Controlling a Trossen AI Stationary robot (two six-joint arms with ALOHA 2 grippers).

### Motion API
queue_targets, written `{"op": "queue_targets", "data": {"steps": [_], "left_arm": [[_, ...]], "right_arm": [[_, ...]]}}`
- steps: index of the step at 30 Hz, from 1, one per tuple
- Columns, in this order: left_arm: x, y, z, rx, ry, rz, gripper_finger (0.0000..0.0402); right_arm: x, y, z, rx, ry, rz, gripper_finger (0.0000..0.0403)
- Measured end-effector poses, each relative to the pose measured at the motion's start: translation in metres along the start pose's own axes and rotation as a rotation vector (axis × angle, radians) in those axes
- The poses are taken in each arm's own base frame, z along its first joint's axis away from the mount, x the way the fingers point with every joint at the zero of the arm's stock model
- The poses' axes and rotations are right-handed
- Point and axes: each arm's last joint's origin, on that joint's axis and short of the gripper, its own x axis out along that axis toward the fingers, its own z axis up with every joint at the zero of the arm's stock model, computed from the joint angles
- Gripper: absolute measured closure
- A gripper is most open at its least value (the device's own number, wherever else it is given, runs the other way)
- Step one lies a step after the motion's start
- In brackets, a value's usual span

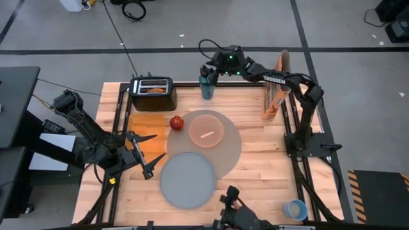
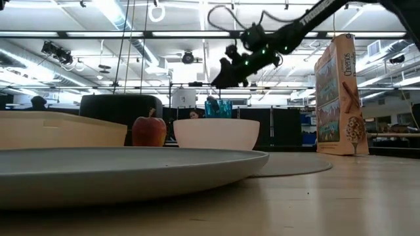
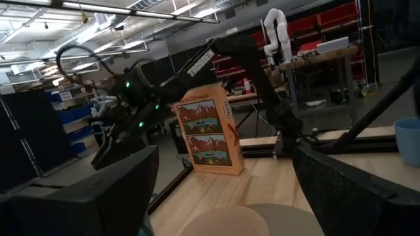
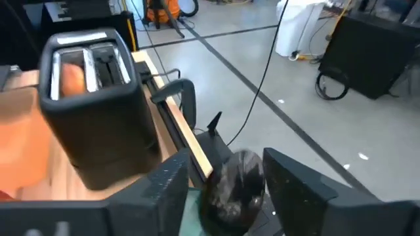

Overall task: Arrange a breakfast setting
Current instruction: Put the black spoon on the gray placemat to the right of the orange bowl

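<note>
The pink bowl [image 1: 206, 130] stands on the large grey mat [image 1: 225, 152], with a pale slim thing inside it. The red apple [image 1: 177, 122] lies beside the bowl's left. The grey plate [image 1: 187, 180] overlaps the mat's near edge. The orange cereal box [image 1: 275, 96] stands upright at the far right. The light-blue cup [image 1: 296, 209] stands at the near right corner. The bagel [image 4: 72, 78] sticks up in a toaster slot. My right gripper [image 1: 208, 72] has a dark roundish thing between its fingers, over a teal cup. My left gripper [image 1: 144, 153] is open and empty at the near left.
A black toaster [image 1: 153, 93] stands at the far left, behind an orange bin [image 1: 148, 128]. The teal cup [image 1: 206, 87] stands at the far edge. Bare wood shows between the mat and the cereal box and along the near right.
</note>
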Motion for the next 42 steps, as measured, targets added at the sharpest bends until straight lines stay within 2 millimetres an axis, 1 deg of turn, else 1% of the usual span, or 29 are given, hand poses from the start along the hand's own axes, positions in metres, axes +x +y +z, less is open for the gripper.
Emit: {"op": "queue_targets", "data": {"steps": [4, 8, 14, 18, 20, 23, 27, 30, 33, 35, 38, 42], "left_arm": [[0.0, 0.0, 0.0, 0.0, -0.001, -0.002, 0.0042], [0.0, 0.0, 0.0, -0.003, -0.002, -0.003, 0.0042], [0.0, 0.0, 0.0, -0.007, -0.002, -0.003, 0.0042], [0.0, 0.0, 0.0, -0.006, -0.002, -0.003, 0.0042], [0.0, 0.0, 0.0, -0.007, -0.002, -0.003, 0.0042], [0.0, 0.0, 0.0, -0.004, -0.002, -0.003, 0.0042], [0.0, -0.001, -0.001, 0.006, 0.0, -0.005, 0.0042], [0.0, -0.001, -0.001, 0.009, 0.001, -0.005, 0.0042], [0.0, -0.001, -0.001, 0.009, 0.001, -0.005, 0.0042], [0.0, -0.001, -0.001, 0.009, 0.001, -0.005, 0.0042], [0.0, -0.001, -0.001, 0.009, 0.001, -0.005, 0.0042], [0.0, -0.001, -0.001, 0.009, 0.001, -0.006, 0.0042]], "right_arm": [[0.016, -0.005, -0.017, 0.008, 0.027, 0.007, 0.016], [0.023, -0.006, -0.022, -0.001, 0.018, 0.006, 0.0138], [0.021, -0.005, -0.022, 0.008, 0.033, 0.007, 0.0136], [0.023, -0.001, -0.022, 0.03, 0.042, -0.071, 0.014], [0.024, 0.004, -0.021, 0.02, 0.049, -0.123, 0.0138], [0.027, 0.017, -0.02, -0.005, 0.052, -0.159, 0.0128], [0.03, 0.038, -0.014, -0.037, 0.015, -0.175, 0.0099], [0.031, 0.045, -0.011, -0.052, 0.002, -0.261, 0.0073], [0.03, 0.043, -0.011, -0.008, -0.006, -0.344, 0.0056], [0.03, 0.038, -0.013, 0.053, -0.003, -0.352, 0.0052], [0.029, 0.034, -0.015, 0.115, 0.006, -0.338, 0.0053], [0.03, 0.034, -0.014, 0.118, -0.01, -0.348, 0.0059]]}}
